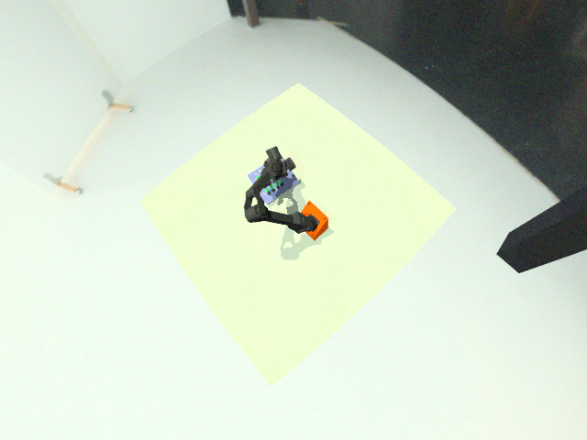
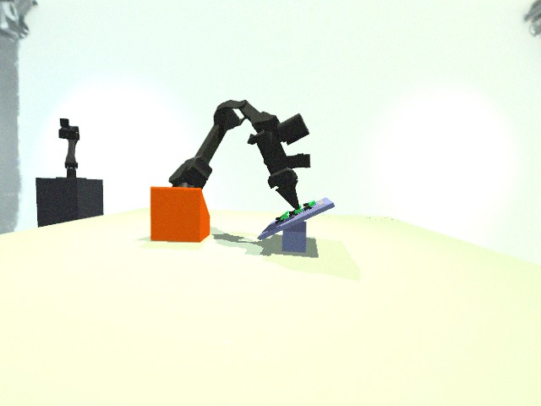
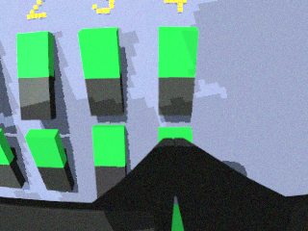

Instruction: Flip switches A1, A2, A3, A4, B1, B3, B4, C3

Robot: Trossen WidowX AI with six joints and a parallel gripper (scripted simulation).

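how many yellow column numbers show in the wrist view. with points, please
3: 2 (image 3: pixel 37 15), 3 (image 3: pixel 104 11) and 4 (image 3: pixel 180 4), left to right along the top edge, above the green-and-black switches. Others may be out of frame to the left.

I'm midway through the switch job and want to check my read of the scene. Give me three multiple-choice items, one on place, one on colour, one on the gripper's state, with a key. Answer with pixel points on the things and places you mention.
1. Where is the gripper tip?
A) over the orange base
B) at the column 4 switch in the second row
C) beside the number 2

2. What colour are the printed numbers?
A) red
B) white
C) yellow

3. How is the gripper?
A) shut, holding nothing
B) wide open
C) shut on a block

Key:
1. B: in the wrist view, the gripper (image 1: pixel 283 176) (image 2: pixel 298 208) (image 3: pixel 172 148) covers the lower part of the switch (image 3: pixel 175 133) below the column 4 one in row A.
2. C: the numbers along the panel (image 1: pixel 269 196) (image 2: pixel 270 230) (image 3: pixel 250 96) are yellow.
3. A: its fingertips meet, with nothing between them.
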